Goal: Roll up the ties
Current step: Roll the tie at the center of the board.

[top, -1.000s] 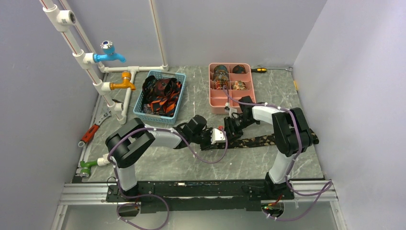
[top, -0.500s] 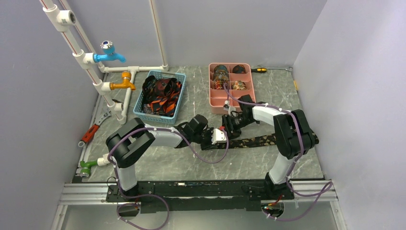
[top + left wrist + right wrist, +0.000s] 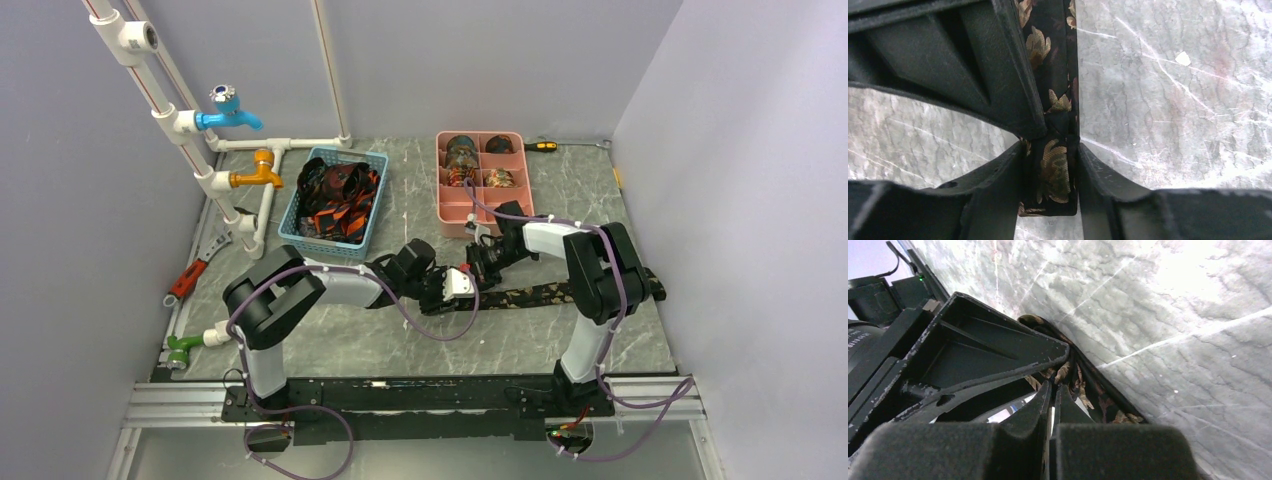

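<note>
A dark tie [image 3: 540,294] with gold flowers lies flat across the table toward the right. Its near end [image 3: 1055,170] sits between the fingers of my left gripper [image 3: 1050,147], which sit loosely at both of its edges. My left gripper [image 3: 460,287] and right gripper [image 3: 480,263] meet tip to tip over that end. In the right wrist view my right gripper [image 3: 1054,386] is shut, its tips nipping the bunched fabric of the tie [image 3: 1083,390]. The finger of the left gripper [image 3: 993,350] stands close beside it.
A blue basket [image 3: 300,205] at back left holds loose ties. A pink compartment tray [image 3: 441,200] behind the grippers holds rolled coils. White pipes with taps [image 3: 225,180] run along the left. A red-handled wrench [image 3: 190,276] and a screwdriver [image 3: 541,146] lie at the edges.
My right gripper has shut on the tie's end and edged slightly left toward the left gripper. The left arm has hardly moved.
</note>
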